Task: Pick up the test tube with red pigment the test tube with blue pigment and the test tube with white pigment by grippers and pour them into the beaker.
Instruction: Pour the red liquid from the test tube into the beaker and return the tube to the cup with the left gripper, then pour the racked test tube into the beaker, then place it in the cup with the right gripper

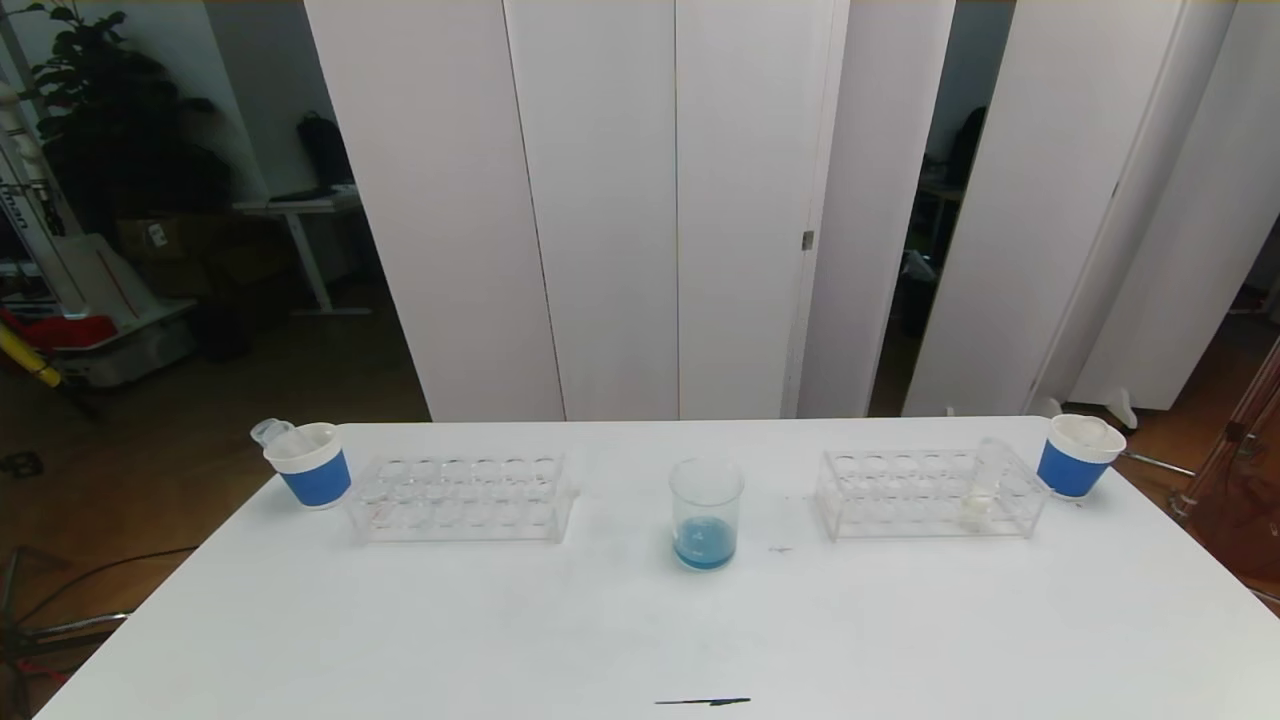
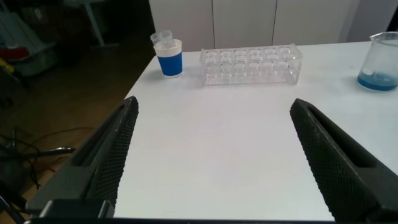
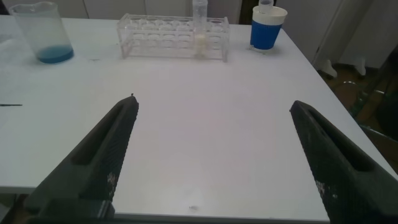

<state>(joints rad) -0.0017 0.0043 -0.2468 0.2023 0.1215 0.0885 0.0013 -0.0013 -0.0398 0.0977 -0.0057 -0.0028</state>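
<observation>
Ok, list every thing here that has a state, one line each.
beaker: upright, blue liquid at the bottom
test tube with white pigment: standing in the right rack
left rack: no tubes
left cup: holds an empty tube
left gripper: open, holding nothing
right gripper: open, holding nothing

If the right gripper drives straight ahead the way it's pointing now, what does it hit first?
Probably the clear rack holding the test tube with white pigment. The right gripper, open, points across bare table toward that rack; depth is hard to judge.
</observation>
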